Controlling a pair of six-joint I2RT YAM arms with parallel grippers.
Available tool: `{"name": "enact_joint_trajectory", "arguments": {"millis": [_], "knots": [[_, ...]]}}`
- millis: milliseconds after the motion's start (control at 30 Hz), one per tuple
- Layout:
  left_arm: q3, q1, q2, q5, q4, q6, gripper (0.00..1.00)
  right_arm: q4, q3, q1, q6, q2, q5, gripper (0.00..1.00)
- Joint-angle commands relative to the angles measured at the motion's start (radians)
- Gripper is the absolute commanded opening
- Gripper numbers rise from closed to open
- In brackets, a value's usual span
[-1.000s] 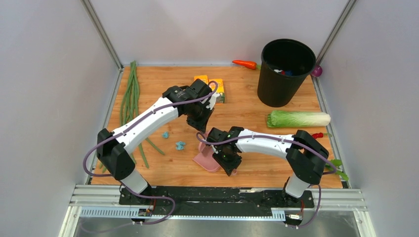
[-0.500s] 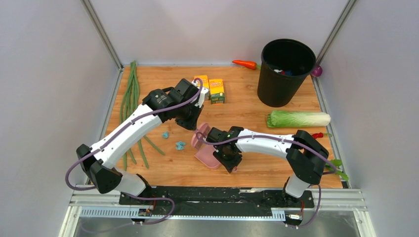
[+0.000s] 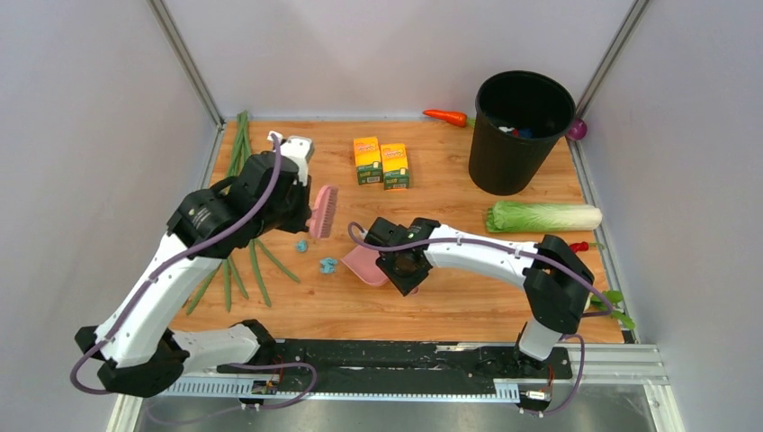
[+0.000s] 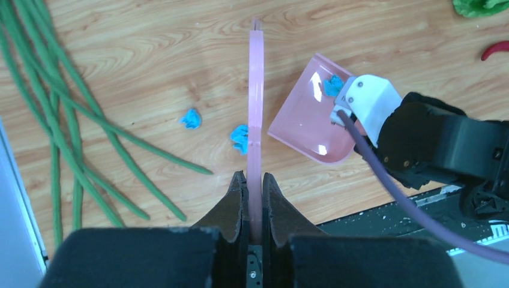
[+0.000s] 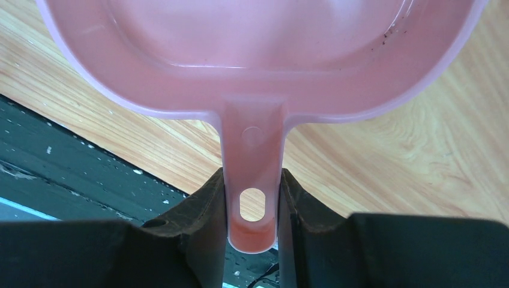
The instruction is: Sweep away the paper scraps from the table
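Two light-blue paper scraps (image 3: 301, 244) (image 3: 328, 265) lie on the wooden table (image 3: 450, 297), left of the pink dustpan (image 3: 364, 265). In the left wrist view they show beside the brush (image 4: 191, 118) (image 4: 240, 138), and a third scrap (image 4: 333, 85) lies inside the dustpan (image 4: 303, 120). My left gripper (image 3: 297, 209) (image 4: 254, 183) is shut on a pink brush (image 3: 322, 211) (image 4: 256, 90), held above and behind the scraps. My right gripper (image 3: 405, 270) (image 5: 252, 198) is shut on the dustpan's handle (image 5: 252, 180), pan mouth towards the scraps.
A black bin (image 3: 520, 130) stands at the back right with a carrot (image 3: 445, 116) beside it. Two yellow-orange boxes (image 3: 380, 162) sit at the back middle. Long green beans (image 3: 236, 171) lie along the left edge. A cabbage (image 3: 543, 216) and a red chili (image 3: 580, 246) lie at the right.
My left arm has swung left with the brush, from over the dustpan to above and behind the scraps. The dustpan has shifted slightly left and back.
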Motion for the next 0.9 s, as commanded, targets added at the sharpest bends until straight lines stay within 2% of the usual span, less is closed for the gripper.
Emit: {"name": "enact_joint_trajectory", "arguments": {"millis": [0,233,467,867], "knots": [[-0.055,-0.003,-0.08,-0.079,-0.035,-0.08,0.0,-0.02,0.088,-0.001,-0.001,0.024,0.041,0.0],[-0.149,-0.003,-0.224,-0.096,-0.077,-0.172,0.0,-0.04,0.173,-0.011,-0.025,0.054,0.049,0.0],[-0.14,-0.003,-0.272,-0.111,-0.149,-0.218,0.0,-0.057,0.303,-0.054,-0.037,0.105,-0.001,0.0],[-0.178,-0.003,-0.325,-0.067,-0.166,-0.301,0.0,-0.106,0.507,-0.15,-0.057,0.208,-0.1,0.0]]}}
